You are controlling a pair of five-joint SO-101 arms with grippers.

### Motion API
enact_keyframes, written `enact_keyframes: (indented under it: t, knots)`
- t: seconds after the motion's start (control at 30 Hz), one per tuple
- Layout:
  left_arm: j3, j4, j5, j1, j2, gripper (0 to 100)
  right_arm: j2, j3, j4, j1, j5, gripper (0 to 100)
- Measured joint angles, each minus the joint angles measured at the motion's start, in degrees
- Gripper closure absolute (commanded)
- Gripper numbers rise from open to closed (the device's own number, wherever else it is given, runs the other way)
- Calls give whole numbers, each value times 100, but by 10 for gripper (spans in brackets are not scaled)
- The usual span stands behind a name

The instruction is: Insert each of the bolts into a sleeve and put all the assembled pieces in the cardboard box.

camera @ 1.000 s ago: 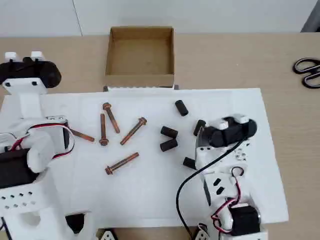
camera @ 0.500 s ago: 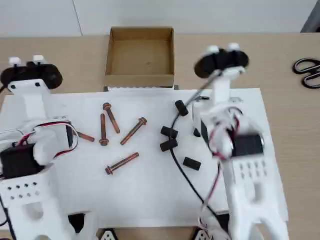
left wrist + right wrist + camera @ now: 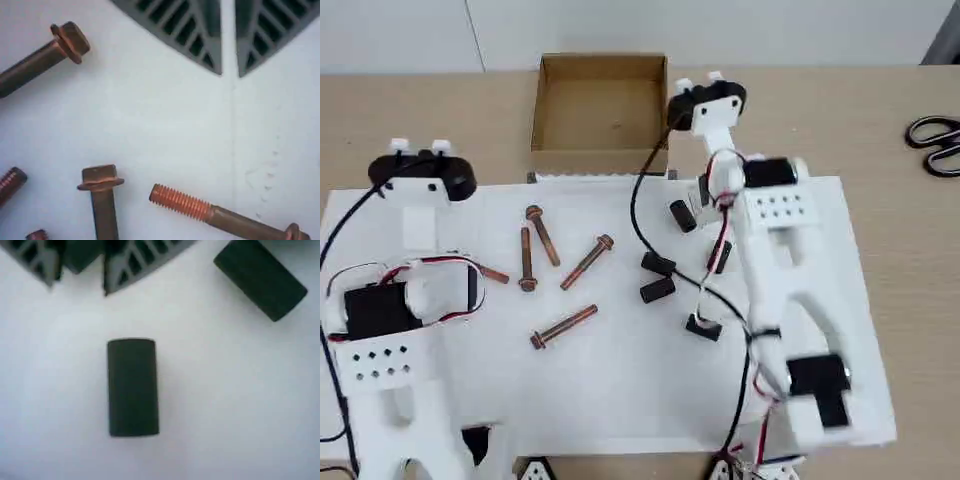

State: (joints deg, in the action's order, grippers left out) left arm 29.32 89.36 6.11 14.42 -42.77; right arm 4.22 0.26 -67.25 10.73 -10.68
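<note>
Several copper bolts (image 3: 542, 236) lie scattered on the left half of a white sheet (image 3: 620, 390). Several black sleeves (image 3: 658, 264) lie loose on its middle. The cardboard box (image 3: 600, 158) stands open behind the sheet with nothing inside. My left gripper (image 3: 227, 67) hangs shut above the sheet near a bolt head (image 3: 102, 177) and a threaded bolt tip (image 3: 180, 200). My right gripper (image 3: 77, 289) is open, hovering just beyond one lying sleeve (image 3: 132, 386), with another sleeve (image 3: 260, 282) off to the side. A dark shape shows between its jaws; what it is cannot be told.
A pair of scissors (image 3: 935, 145) lies on the bare wooden table at the far right. The right arm (image 3: 770, 250) stretches over the sheet's right half, partly covering one sleeve (image 3: 718, 256). The left arm (image 3: 405, 300) covers the sheet's left edge.
The right arm has unfolded from a low pose. The right arm swung far back toward the box, over the sleeves. The left arm stretched a little farther out. Bolts and sleeves have stayed put.
</note>
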Motion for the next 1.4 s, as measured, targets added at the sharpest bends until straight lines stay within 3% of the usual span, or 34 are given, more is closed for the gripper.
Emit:
enact_keyframes:
  t: [0.27, 0.47, 0.73, 1.4]
  knots:
    - [35, -264, 114, 0, 0, 992, 1934, -2207, -1345, 0, -431, 856]
    - [35, -264, 114, 0, 0, 992, 2558, -3200, -1855, 114, -448, 857]
    - [659, -580, 114, 0, 0, 992, 2620, -3332, -1952, 651, -448, 857]
    - [747, -615, 114, 9, 9, 992, 3657, -3349, -1495, 571, -448, 859]
